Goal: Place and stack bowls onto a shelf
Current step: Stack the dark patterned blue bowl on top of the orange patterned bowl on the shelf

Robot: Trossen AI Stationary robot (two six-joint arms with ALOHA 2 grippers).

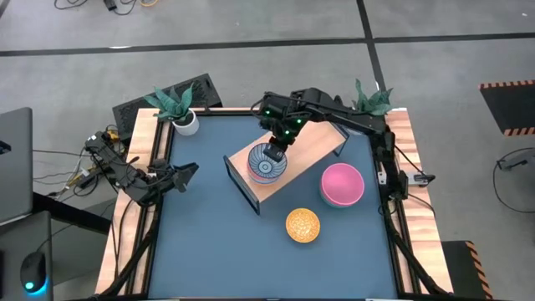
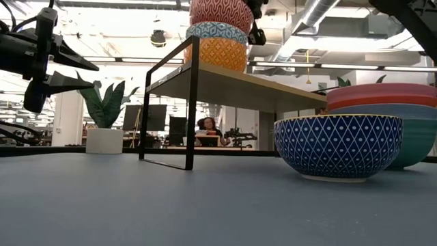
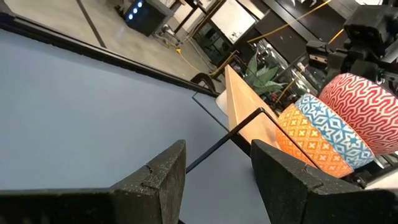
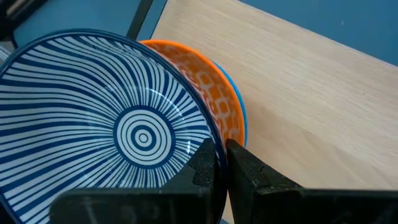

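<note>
Your right hand [image 4: 221, 163] pinches rim of top bowl [image 4: 112, 134] on shelf [image 1: 313, 146] stack; left hand [image 1: 185, 173] spread, waiting at surface [image 1: 209, 242] edge.

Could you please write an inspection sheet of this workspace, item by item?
Surface: blue tabletop, wooden side rails.
Job's things: shelf carries a three-bowl stack; pink bowl nested in a blue one inside a teal one and orange-inside bowl wait on the table.
Clutter: two potted plants at the far corners.
Grippers: right tool pinches the top bowl's rim; left tool open, idle at the left rail.
Cables: loose bundle beside the left arm.
Surroundings: a person seated at a desk far behind.
</note>
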